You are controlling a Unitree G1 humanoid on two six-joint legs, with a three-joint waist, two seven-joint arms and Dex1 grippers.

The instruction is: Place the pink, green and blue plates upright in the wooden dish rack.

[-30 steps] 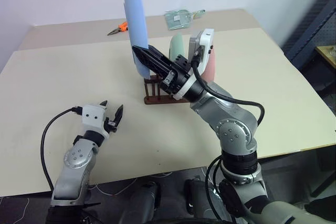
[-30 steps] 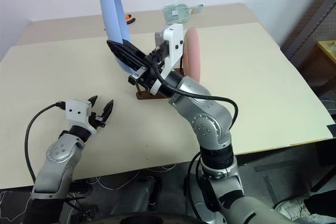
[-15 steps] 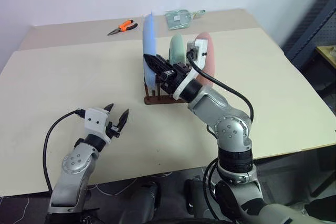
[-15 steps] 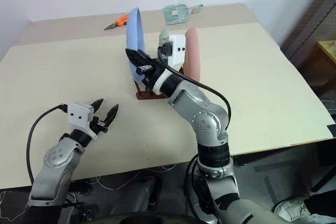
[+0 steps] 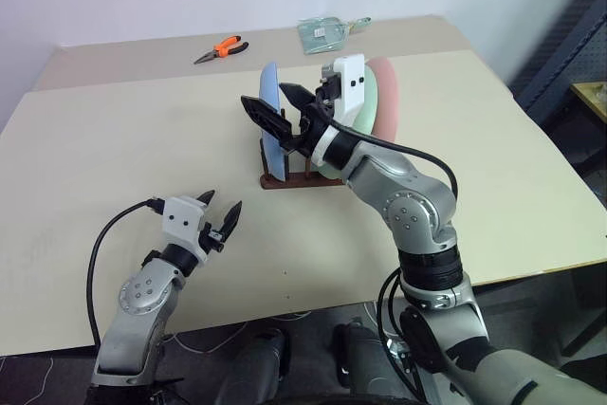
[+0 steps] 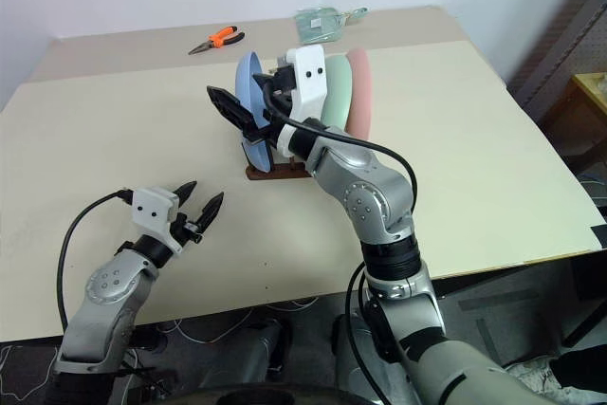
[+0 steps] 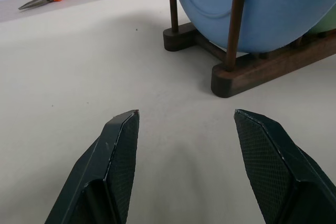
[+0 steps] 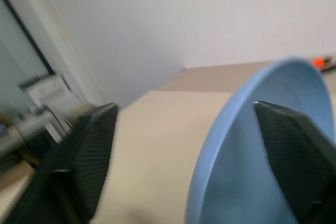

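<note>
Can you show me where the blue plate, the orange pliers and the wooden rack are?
blue plate (image 7: 273, 9), left wrist view, its front face.
orange pliers (image 5: 224, 47), left eye view, its handles.
wooden rack (image 7: 273, 66), left wrist view, its near rail.

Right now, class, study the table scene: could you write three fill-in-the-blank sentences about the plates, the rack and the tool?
1. The plate at the end of the wooden rack nearest the right gripper is ____.
2. The green plate stands between the blue plate and the ____ plate.
3. The pliers near the table's far edge have ____ handles.

Missing words: blue; pink; orange
</note>
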